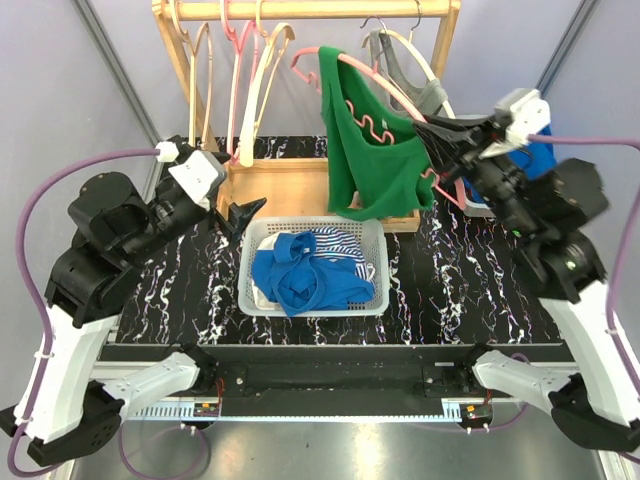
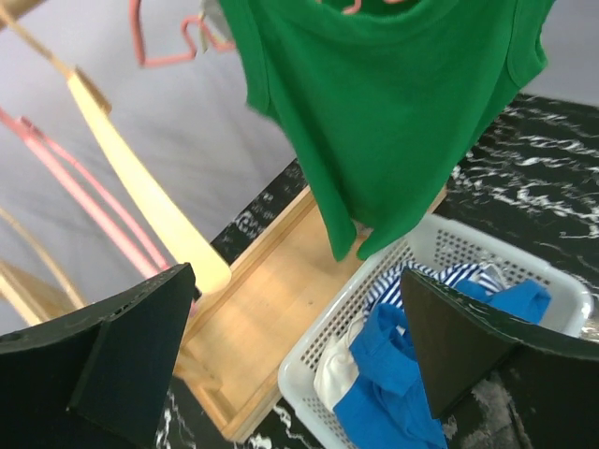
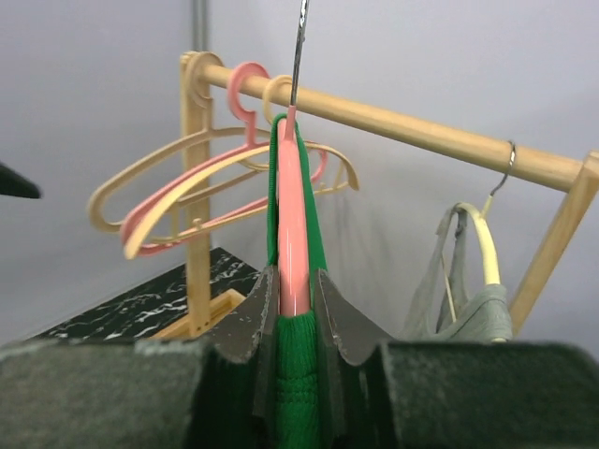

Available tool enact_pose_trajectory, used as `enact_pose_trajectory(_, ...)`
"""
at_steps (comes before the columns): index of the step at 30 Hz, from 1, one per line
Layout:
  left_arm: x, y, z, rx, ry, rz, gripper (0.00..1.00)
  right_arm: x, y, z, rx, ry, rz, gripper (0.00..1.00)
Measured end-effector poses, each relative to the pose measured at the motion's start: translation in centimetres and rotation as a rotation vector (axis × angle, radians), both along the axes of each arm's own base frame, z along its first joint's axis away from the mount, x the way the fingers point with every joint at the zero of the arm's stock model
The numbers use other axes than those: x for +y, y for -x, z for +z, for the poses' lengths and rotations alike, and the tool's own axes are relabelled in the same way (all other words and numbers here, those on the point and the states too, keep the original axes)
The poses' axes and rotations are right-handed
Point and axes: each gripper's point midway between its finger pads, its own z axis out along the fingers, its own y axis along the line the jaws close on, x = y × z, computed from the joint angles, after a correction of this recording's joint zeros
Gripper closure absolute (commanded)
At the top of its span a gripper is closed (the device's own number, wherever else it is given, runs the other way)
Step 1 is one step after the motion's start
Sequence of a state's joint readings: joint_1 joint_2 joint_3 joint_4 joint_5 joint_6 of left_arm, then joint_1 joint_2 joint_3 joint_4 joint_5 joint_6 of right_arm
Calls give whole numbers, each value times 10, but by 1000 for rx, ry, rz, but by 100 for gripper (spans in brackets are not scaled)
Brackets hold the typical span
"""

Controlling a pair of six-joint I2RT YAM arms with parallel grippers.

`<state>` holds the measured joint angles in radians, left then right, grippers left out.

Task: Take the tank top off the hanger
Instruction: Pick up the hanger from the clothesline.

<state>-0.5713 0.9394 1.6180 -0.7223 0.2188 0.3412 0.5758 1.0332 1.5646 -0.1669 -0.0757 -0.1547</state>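
**Obstructed and cropped items, three views**

In your right wrist view, the right gripper's (image 3: pixel 295 281) fingers (image 3: pixel 245 327) cover the lower hanger (image 3: pixel 292 224) and all but a strip of the tank top (image 3: pixel 298 402); the hanger shows edge-on only. In your left wrist view, the tank top's shoulders are cut off at 12 o'clock and the basket (image 2: pixel 318 351) at 6 o'clock. In your top view, the grip point at 2 o'clock is too dark to read.

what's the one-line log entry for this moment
state: green tank top on pink hanger | right gripper: shut on pink hanger and fabric | left gripper: open, empty, apart from tank top | removal: not yet done
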Motion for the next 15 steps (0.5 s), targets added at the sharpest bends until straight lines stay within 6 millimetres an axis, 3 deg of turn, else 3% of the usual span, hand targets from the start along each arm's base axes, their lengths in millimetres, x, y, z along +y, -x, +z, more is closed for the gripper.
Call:
enact_pose_trajectory(6, -11, 22, 25, -77, 31, -128, 1, -14, 59, 36, -61, 5, 108, 100)
enact_pose_trajectory(9, -11, 33, 48, -135, 67, -161, 1, -21, 84, 62, -123, -16, 152, 100)
enact_pose_trajectory(15, -7, 52, 65, -191, 121, -194, 1, -23, 109, 83, -183, -35, 217, 100)
